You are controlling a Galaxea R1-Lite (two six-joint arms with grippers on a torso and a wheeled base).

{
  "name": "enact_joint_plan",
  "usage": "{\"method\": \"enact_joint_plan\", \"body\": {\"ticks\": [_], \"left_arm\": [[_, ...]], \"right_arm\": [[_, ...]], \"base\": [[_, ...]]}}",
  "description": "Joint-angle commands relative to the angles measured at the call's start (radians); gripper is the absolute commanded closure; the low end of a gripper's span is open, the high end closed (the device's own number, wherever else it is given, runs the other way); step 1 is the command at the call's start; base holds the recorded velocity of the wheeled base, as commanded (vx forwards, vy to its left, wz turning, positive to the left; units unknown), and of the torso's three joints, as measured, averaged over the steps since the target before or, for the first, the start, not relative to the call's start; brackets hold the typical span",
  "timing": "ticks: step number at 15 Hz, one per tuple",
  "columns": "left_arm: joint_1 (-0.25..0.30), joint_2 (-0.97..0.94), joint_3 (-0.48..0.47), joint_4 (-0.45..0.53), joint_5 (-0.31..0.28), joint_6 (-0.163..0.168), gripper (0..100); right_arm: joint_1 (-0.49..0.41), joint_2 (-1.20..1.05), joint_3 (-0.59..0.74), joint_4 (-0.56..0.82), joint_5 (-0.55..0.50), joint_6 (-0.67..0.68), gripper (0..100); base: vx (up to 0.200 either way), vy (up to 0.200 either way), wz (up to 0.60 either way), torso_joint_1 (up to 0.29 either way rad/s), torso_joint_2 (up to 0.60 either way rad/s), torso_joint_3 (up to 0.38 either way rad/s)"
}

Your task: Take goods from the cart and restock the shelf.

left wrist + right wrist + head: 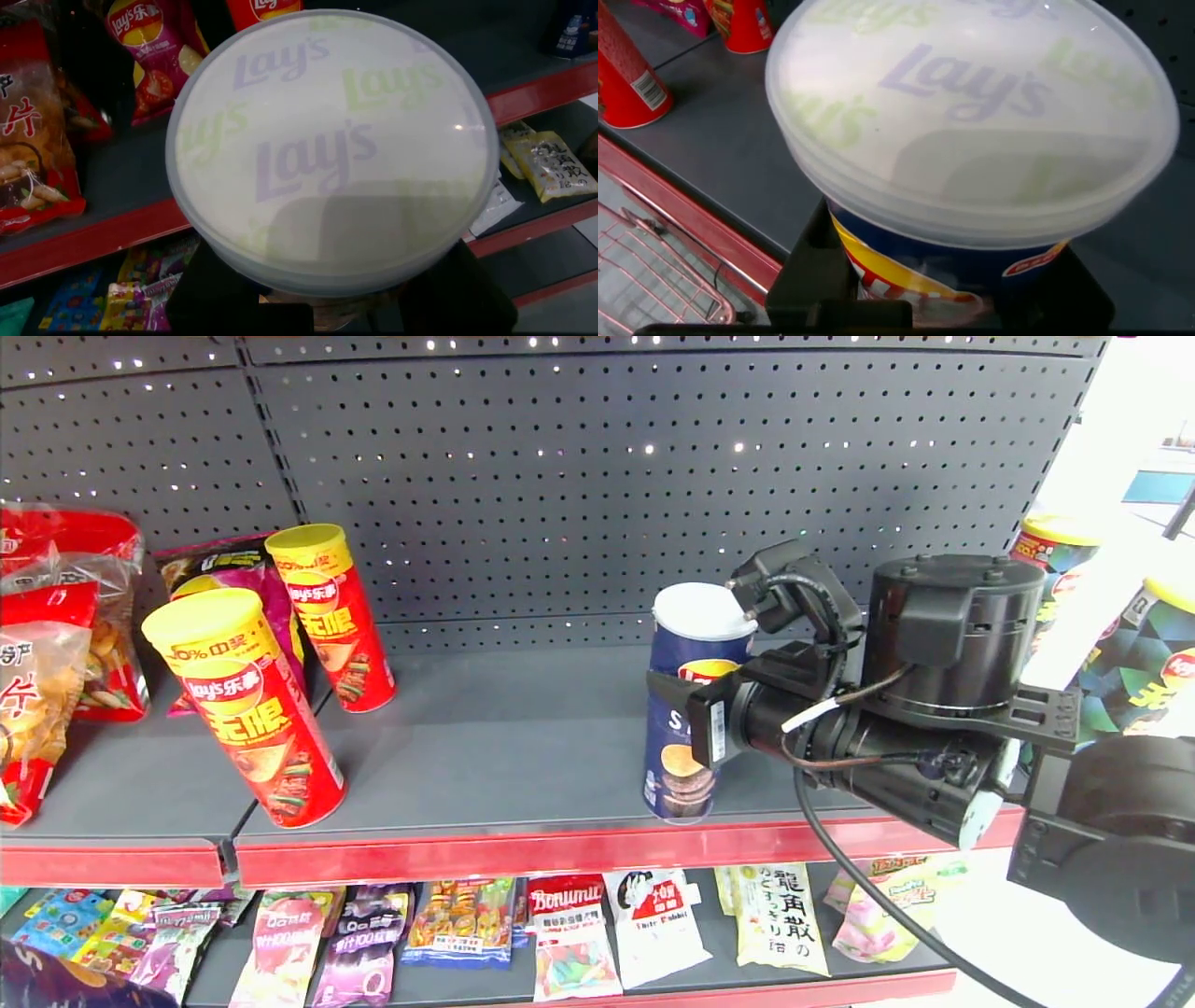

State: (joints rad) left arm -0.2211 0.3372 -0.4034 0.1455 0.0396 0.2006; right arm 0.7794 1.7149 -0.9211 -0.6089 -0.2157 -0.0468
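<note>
Grey pegboard shelf [523,737] with a red front lip, pretty bare in the middle. The left gripper [336,308] has a white-lidded can [332,149] pinched around its sides, held out in front of the shelf. On the shelf, snack bags [47,653] sit far left, then two red cans [247,709] stand upright. Next is a blue can [679,784], upright near the front edge, with the right gripper [695,709] closed around its middle.
</note>
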Motion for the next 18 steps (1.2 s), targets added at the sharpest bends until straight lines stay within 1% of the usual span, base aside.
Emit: {"method": "enact_joint_plan", "body": {"ticks": [1, 9, 13, 15, 17, 18], "left_arm": [[0.0, 0.0, 0.002, 0.0, 0.0, -0.001, 100], [0.0, 0.002, 0.014, 0.0, 0.0, 0.0, 100], [0.0, 0.003, 0.015, 0.0, 0.0, -0.004, 100], [0.0, 0.003, 0.031, 0.0, -0.001, -0.006, 100], [0.0, -0.006, 0.048, 0.0, 0.0, -0.001, 100], [0.0, -0.001, 0.046, 0.0, 0.0, -0.001, 100]], "right_arm": [[0.001, 0.005, 0.002, -0.002, -0.024, -0.001, 0], [0.012, -0.032, 0.019, -0.003, -0.028, 0.008, 0], [0.021, -0.15, 0.134, -0.003, -0.028, 0.008, 0], [0.04, -0.239, 0.24, -0.003, -0.027, 0.016, 0], [0.069, -0.327, 0.303, -0.003, -0.027, 0.038, 0], [0.066, -0.377, 0.341, -0.003, -0.027, 0.039, 0]], "base": [[0.0, 0.0, 0.0, 0.0, 0.0, 0.0], [0.0, 0.0, 0.0, 0.0, 0.0, 0.0], [0.0, 0.0, 0.0, 0.0, 0.0, 0.0], [0.0, 0.0, 0.0, 0.0, 0.0, 0.0], [0.0, 0.0, 0.0, 0.0, 0.0, 0.0], [0.0, 0.0, 0.0, 0.0, 0.0, 0.0]]}}
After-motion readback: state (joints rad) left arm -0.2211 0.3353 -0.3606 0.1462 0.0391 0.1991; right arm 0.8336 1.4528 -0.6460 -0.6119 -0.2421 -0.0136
